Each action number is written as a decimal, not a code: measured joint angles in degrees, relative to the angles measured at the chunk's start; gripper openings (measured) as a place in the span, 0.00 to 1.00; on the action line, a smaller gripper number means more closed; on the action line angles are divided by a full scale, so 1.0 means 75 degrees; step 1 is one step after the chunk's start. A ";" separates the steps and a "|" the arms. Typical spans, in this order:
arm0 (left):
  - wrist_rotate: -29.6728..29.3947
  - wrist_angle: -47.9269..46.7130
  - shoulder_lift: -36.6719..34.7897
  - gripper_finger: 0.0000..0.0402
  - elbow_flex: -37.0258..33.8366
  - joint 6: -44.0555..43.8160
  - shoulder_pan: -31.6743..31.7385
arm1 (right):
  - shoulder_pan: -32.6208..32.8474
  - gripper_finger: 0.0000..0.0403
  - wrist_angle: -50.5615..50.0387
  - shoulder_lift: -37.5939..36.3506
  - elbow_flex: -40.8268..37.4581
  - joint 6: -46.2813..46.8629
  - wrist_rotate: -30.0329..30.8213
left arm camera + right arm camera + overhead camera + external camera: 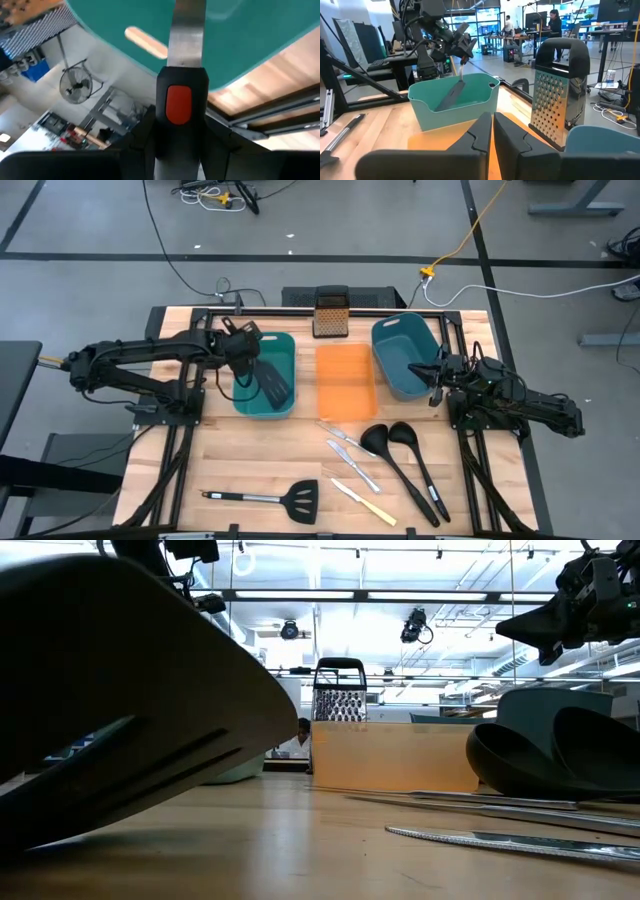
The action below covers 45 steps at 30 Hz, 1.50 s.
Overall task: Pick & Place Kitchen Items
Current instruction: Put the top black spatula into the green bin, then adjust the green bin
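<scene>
A: Item one, slotted spatula (pixel 272 383), black blade, metal shank. Location?

B: Held over the left teal bin (pixel 288 406), blade hanging down inside it. The left gripper (pixel 243 345) has its fingers closed on the handle end, at the black grip with the red insert (pixel 178 103).

A: Handling?

B: Likely light and stiff. The long blade gives leverage, so an end grip lets it swing; the smooth shank looks slippery, the moulded grip is the better hold.

A: Item two, second spatula (pixel 262 498).

B: Flat on the table (pixel 250 455) near the front edge, untouched. Take it at mid-handle, thin and low to the wood.

A: Ladles?

B: Two ladles (pixel 405 464), side by side right of centre, bowls toward the orange tray (pixel 345 380). Bowl-heavy, I judge; grip close to the bowl or they tip.

A: Knives?

B: Two silver table knives (pixel 350 456) and a yellow-handled knife (pixel 363 502) between spatula and ladles. Thin, slick, hard to get under; the yellow handle is the thickest purchase.

A: Right gripper (pixel 436 373)?

B: Fingers shut, empty, hovering at the right teal bin (pixel 400 346).
</scene>
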 joint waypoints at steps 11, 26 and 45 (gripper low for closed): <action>0.0475 0.0035 0.0674 0.29 0.0012 -0.0050 0.0113 | 0.0001 0.07 -0.0069 0.0000 -0.0001 -0.0068 0.0003; 0.0905 0.0248 0.1343 0.29 0.0012 -0.0236 0.0781 | 0.0001 0.07 -0.0083 0.0000 -0.0003 -0.0093 0.0000; 0.0016 0.0185 0.1191 0.47 0.0674 -0.1284 0.0830 | 0.0002 0.07 -0.0092 0.0000 -0.0002 -0.0099 -0.0002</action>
